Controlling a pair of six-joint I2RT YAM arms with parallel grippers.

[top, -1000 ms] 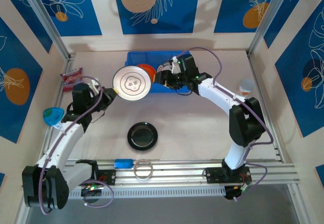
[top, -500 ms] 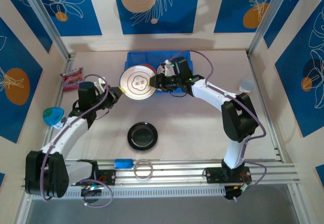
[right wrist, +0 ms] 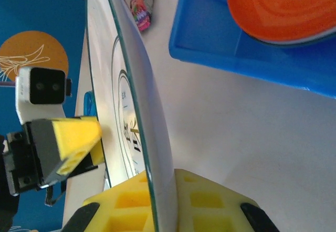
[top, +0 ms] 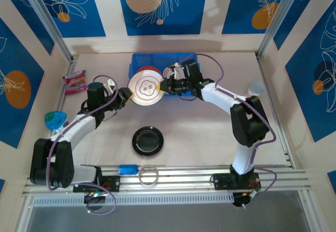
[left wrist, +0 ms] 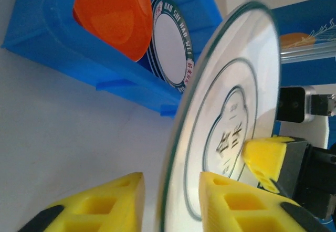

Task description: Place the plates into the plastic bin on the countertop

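Top view: the white plate (top: 145, 87) is bridged between my left gripper (top: 127, 94) and right gripper (top: 164, 85) at the near wall of the plastic bin (top: 157, 59), nearer than a second ago. Left wrist: the left jaws are closing, loose either side of the rim. Right wrist: the right jaws have closed, pinching the opposite rim. I judge the handover not yet complete; the right arm can't deposit it yet. The black plate (top: 147, 140) waits on the countertop (top: 210, 132).
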